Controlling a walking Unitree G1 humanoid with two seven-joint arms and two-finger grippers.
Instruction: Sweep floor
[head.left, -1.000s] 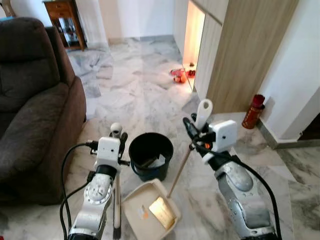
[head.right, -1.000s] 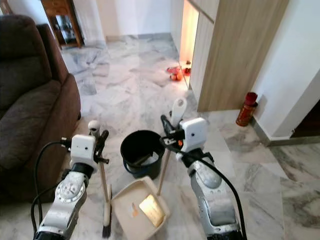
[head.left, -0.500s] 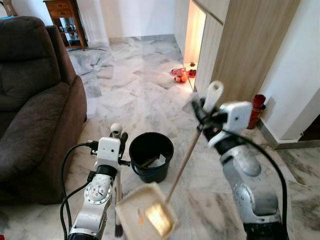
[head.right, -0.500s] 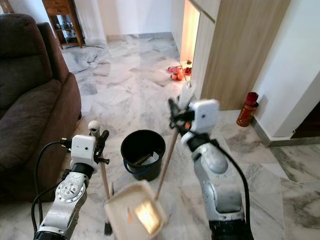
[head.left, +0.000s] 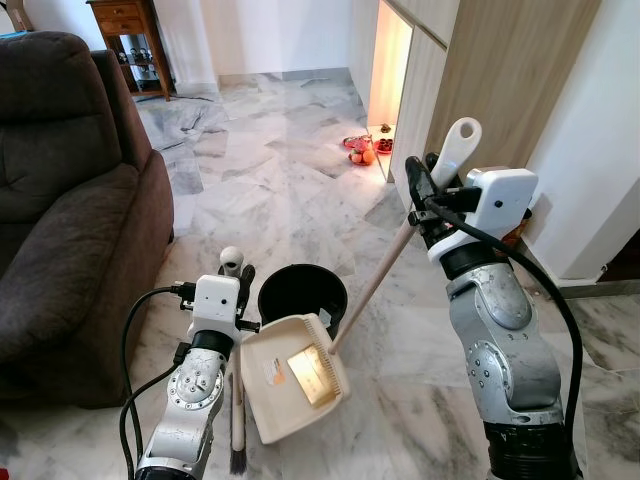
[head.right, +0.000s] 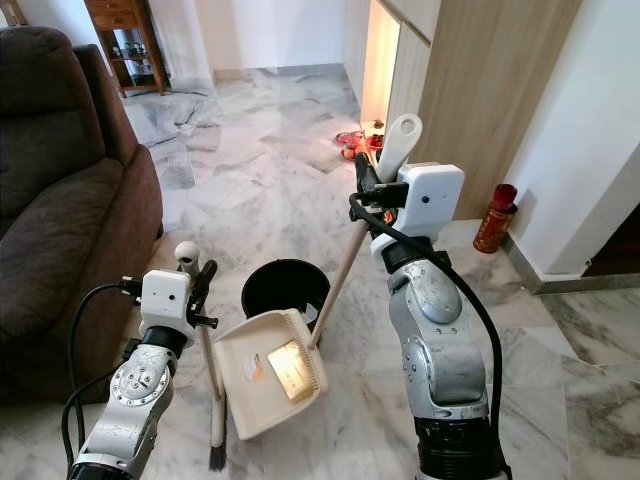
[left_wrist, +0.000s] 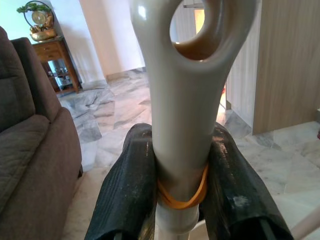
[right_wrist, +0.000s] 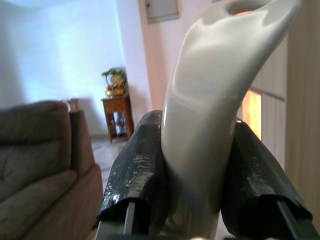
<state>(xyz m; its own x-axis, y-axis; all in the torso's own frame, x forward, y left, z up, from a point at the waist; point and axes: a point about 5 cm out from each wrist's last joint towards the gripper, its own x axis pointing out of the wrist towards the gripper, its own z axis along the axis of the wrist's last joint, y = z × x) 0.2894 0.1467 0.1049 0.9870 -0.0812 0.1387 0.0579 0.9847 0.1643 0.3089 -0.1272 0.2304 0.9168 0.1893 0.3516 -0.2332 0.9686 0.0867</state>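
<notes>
Beside the round black bucket (head.left: 303, 310), at 12 o'clock, our right claw (head.left: 437, 205) grips the cream long-handled dustpan (head.left: 292, 376); left claw (head.left: 238, 283) clamps the wooden-handled broom (head.left: 236, 425). Next, we judge, tip its debris in.

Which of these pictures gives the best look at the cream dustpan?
The left eye view: the dustpan shows whole, lifted beside the black bucket with its long handle running up to the right gripper. The right eye view shows the same. The right wrist view catches the handle's cream top between the fingers.
</notes>
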